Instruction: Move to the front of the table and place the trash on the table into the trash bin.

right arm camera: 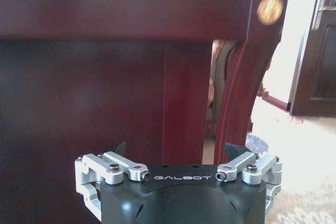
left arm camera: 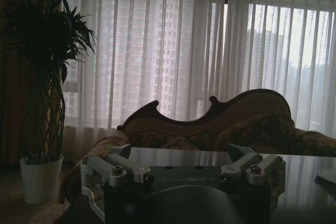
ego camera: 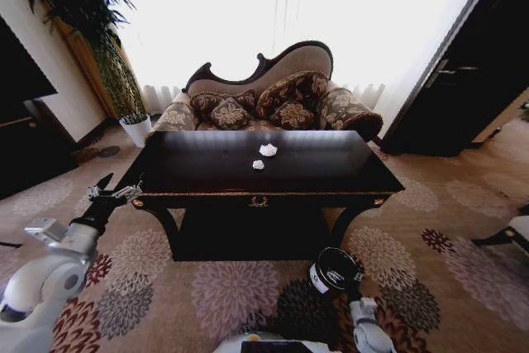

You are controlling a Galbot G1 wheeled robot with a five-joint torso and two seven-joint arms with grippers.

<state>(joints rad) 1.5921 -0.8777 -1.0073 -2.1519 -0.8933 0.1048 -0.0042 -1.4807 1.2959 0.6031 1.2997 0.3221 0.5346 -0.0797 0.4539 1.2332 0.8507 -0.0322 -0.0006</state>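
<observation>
Left gripper: we saw the left gripper point(ego camera: 106, 188) raised at the table's front left corner, well above the top; its fingers point(ego camera: 104, 180) were spread apart with nothing between them. In the left wrist view the left gripper point(left arm camera: 181, 153) pointed across the glossy tabletop toward the sofa, its linkages splayed wide.

Right gripper: the right gripper point(right arm camera: 174, 148) was low, in front of the table's right side, fingers point(right arm camera: 119, 148) parted and empty. In the head view we could not make out its tips behind the bin.

Trash bin: we found the trash bin point(ego camera: 334, 270), round and dark with a white label, on the carpet just before the table's right front leg, directly above the right arm in the head view.

Trash: two white paper wads point(ego camera: 264, 155) lay near the middle of the tabletop, close together, well apart from both grippers.

Table: the table point(ego camera: 331, 173) stood squarely before us, dark and glossy, with a gold ornament point(ego camera: 259, 201) at front centre; its gold dot point(right arm camera: 270, 8) and curved leg point(right arm camera: 239, 85) showed in the right wrist view.

Surroundings: a sofa point(ego camera: 273, 93) with patterned cushions sat behind the table, a potted plant point(ego camera: 124, 80) to its left, curtains point(left arm camera: 173, 51) behind, patterned carpet point(ego camera: 223, 287) underfoot.
</observation>
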